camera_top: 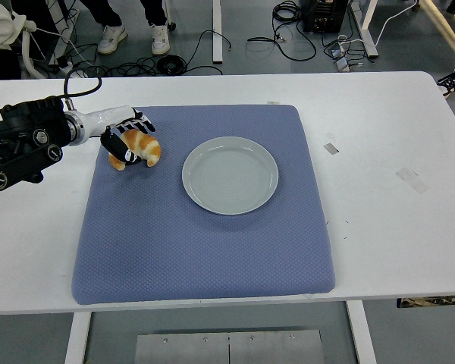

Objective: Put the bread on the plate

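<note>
A golden-brown bread roll [146,146] lies on the blue mat, to the left of the round white plate [212,199]. My left hand [127,137] reaches in from the left edge and is closed around the roll's left end: the fingers [140,121] curl over its far side and the thumb presses on its near side. The roll still rests on the mat. The plate holds nothing and sits near the mat's middle, about a hand's width right of the roll. My right arm is out of view.
The blue quilted mat [197,250] covers the middle of the white table [394,227]. Small tape marks [411,179] lie on the table at right. Cables and a person's feet [112,36] show on the floor beyond the far edge.
</note>
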